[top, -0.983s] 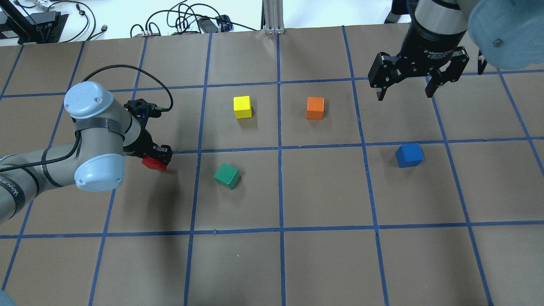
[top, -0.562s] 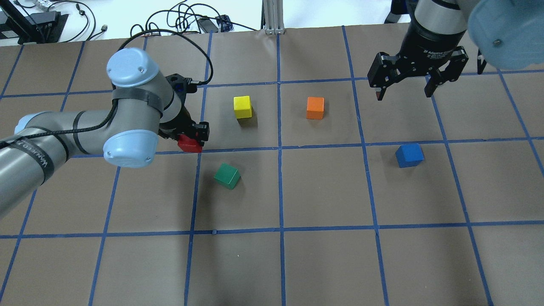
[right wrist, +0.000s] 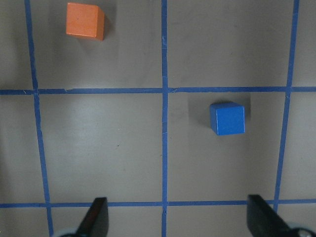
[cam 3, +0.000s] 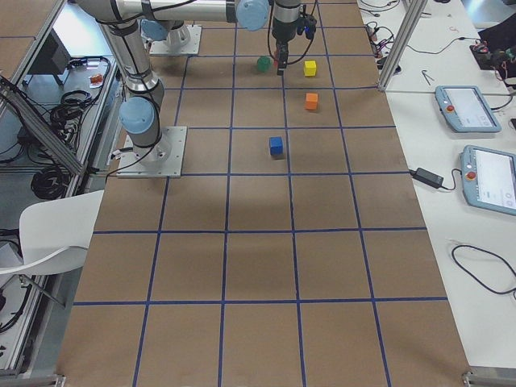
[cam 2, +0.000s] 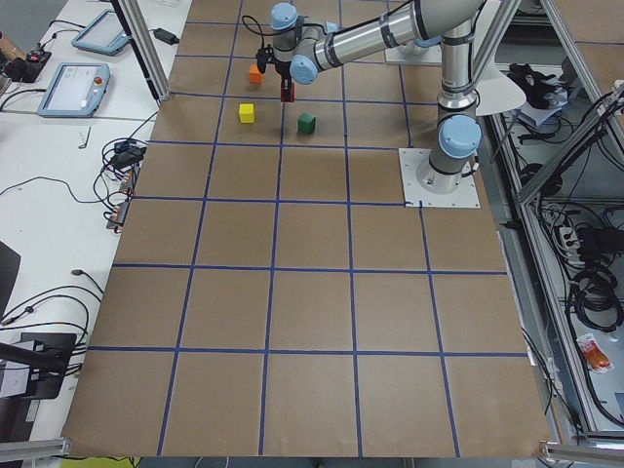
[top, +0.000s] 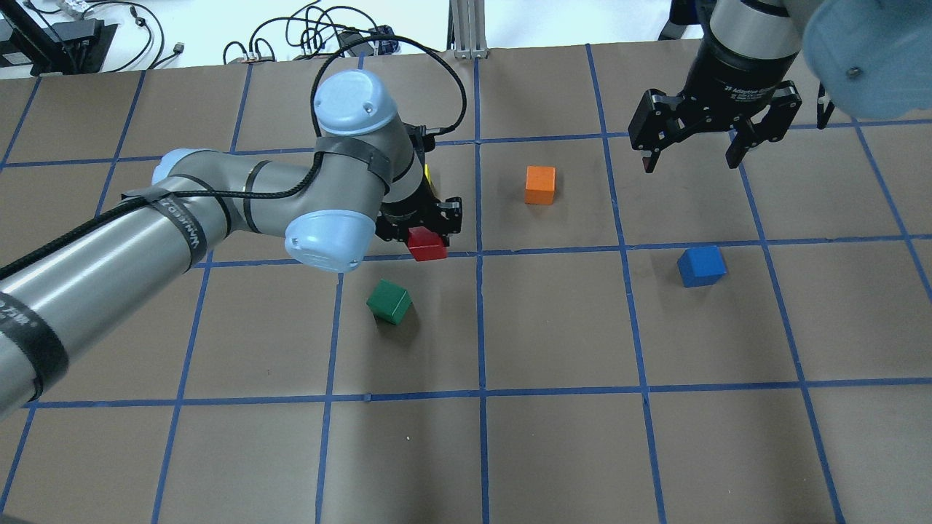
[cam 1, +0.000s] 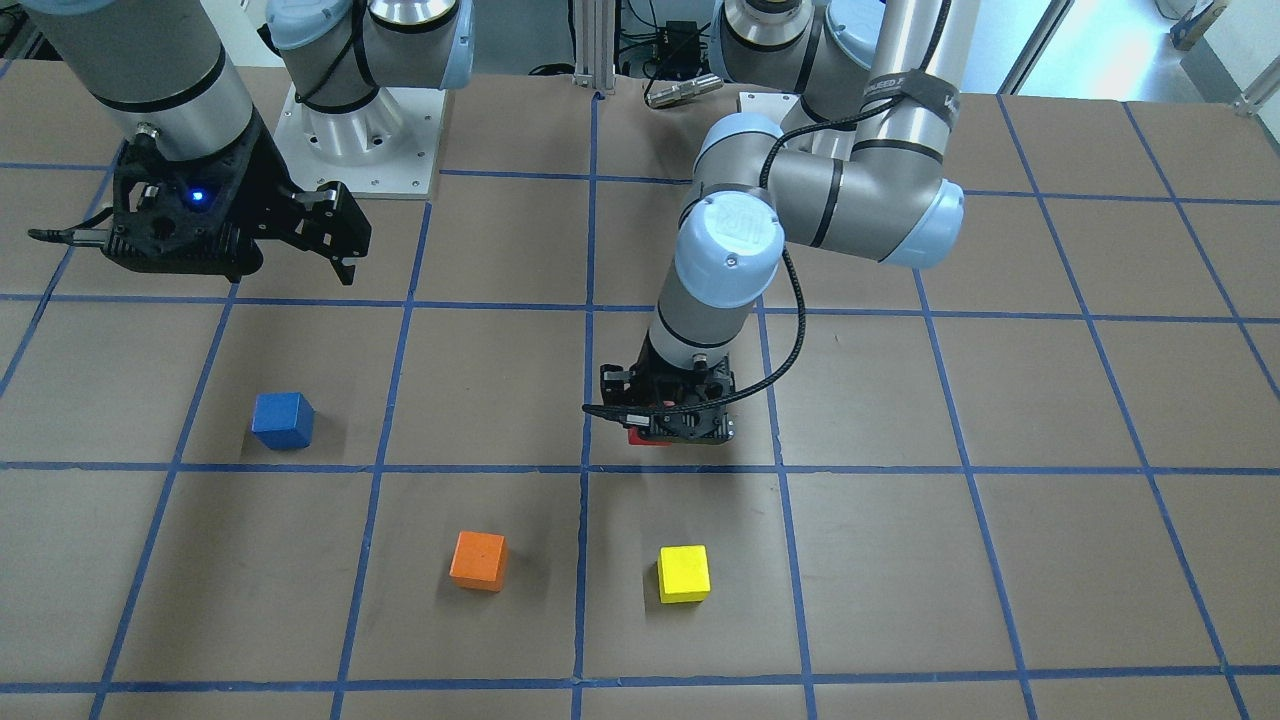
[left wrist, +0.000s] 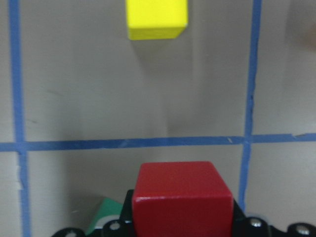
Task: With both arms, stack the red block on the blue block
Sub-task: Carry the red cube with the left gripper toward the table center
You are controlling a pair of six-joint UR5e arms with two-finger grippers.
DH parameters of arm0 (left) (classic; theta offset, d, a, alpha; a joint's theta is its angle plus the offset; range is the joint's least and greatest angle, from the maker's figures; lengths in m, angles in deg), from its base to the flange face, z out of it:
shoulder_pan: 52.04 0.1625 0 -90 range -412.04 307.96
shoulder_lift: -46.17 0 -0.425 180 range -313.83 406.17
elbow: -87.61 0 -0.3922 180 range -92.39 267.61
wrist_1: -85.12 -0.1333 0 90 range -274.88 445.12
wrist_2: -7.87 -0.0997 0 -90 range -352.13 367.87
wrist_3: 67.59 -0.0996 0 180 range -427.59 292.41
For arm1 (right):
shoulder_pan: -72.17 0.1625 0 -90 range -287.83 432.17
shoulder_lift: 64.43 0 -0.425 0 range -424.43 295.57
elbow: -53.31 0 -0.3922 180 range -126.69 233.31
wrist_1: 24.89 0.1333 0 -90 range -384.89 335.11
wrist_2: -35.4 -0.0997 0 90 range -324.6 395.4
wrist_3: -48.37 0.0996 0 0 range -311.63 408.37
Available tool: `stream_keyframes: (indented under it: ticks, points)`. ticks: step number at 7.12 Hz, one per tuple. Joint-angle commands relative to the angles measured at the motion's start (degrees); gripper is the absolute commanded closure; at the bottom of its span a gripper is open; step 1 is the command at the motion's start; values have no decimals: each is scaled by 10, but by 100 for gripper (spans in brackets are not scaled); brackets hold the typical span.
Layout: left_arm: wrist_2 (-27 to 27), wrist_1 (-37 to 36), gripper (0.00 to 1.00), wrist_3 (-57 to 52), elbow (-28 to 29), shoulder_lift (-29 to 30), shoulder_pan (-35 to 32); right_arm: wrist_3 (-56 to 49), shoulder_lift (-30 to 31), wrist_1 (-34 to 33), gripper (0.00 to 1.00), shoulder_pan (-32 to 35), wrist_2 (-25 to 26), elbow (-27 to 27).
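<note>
My left claw [top: 425, 236] grips the red block [top: 427, 246] over the brown counter [top: 553, 320] with blue tape lines [top: 553, 251]. From overhead, the blue block [top: 701, 266] lies at its 3 o'clock. My right claw [top: 689, 164] is wide.

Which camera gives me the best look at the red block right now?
The left wrist view: the red block fills the foreground, top and front faces clear. Overhead shows it partly covered, front-facing only a sliver, side views a speck, right wrist nothing.

Orange cube [top: 540, 185], yellow cube [cam 1: 684, 574], green cube [top: 389, 301]
</note>
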Motion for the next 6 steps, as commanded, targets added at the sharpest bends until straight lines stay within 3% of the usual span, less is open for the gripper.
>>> stream_keyframes:
  ticks: [1, 5, 6]
  points:
    - [-1, -12, 100, 66, 55, 58, -38, 0, -1, 0, 0, 0, -1, 0]
    - [-2, -25, 100, 60, 84, 118, -52, -4, -6, -1, 0, -1, 6, -1]
    - [-29, -42, 28, 57, 86, 122, -52, -3, -7, -2, 0, -2, 6, -1]
